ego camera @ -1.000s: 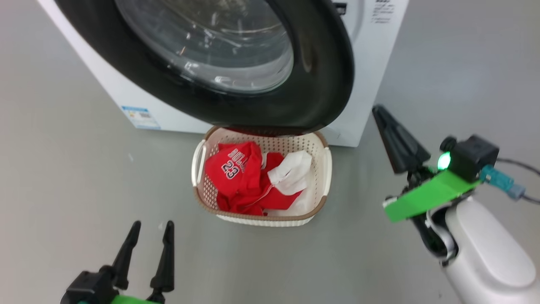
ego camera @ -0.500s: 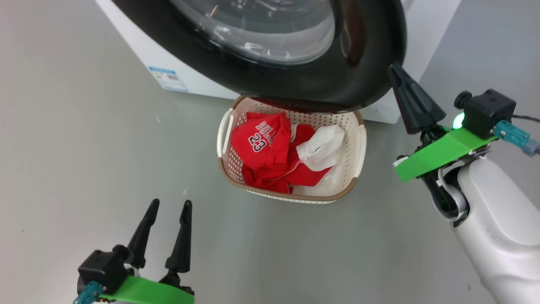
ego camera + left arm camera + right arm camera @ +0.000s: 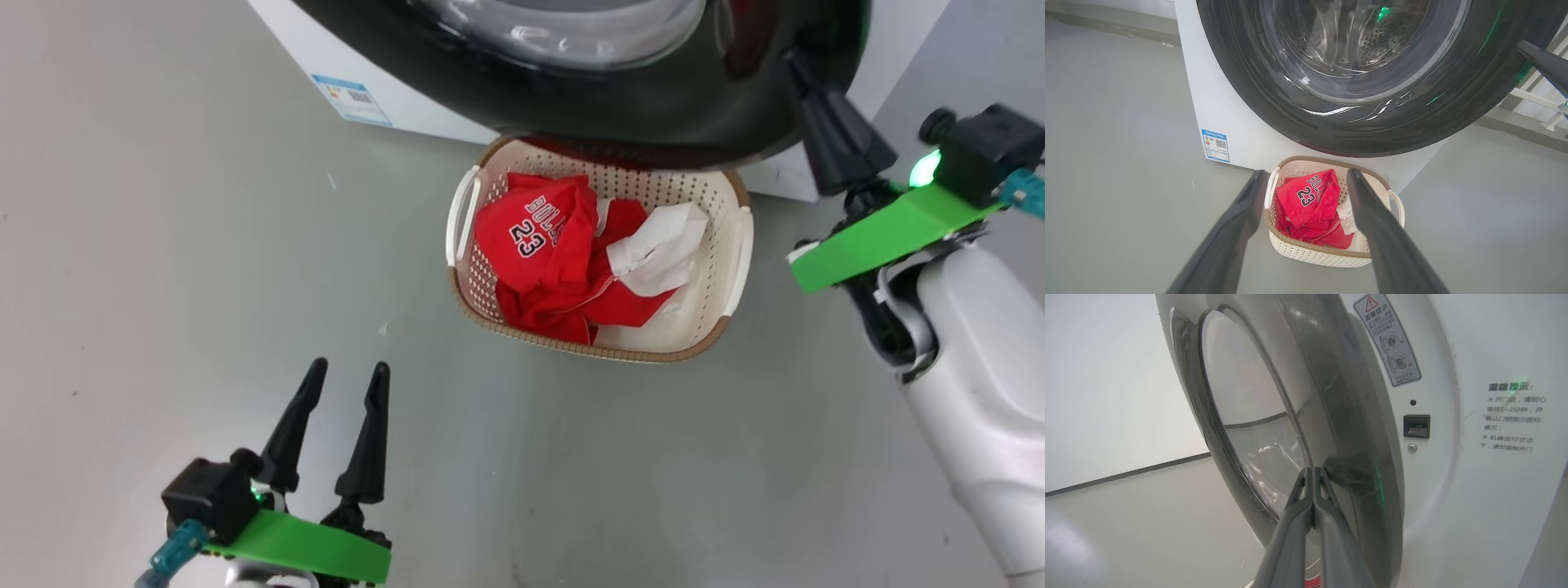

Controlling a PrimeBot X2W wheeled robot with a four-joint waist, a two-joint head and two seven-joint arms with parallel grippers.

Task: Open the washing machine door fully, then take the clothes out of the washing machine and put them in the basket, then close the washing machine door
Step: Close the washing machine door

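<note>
Our right gripper (image 3: 1312, 470) is pinched shut, holding nothing, tips at the door (image 3: 637, 106) rim, upper right of head frame. The left gripper (image 3: 349, 367), lower left, is spread wide, empty. We see clothes (image 3: 539, 245) in basket (image 3: 604, 353) mid-frame, under door, before washer (image 3: 424, 118).

The left tool (image 3: 349, 366) has two long, tapering matte-black fingers; the right tool (image 3: 802, 72) has the same dark, pointed pair; behind each sits a bright green plate (image 3: 886, 233) carrying a boxy black camera block (image 3: 992, 151) with a teal connector (image 3: 1027, 192); a green light (image 3: 924, 170) glows beside the right block; the right forearm (image 3: 980, 367) is a smooth, glossy white shell with dark cabling (image 3: 869, 318) at its wrist.
</note>
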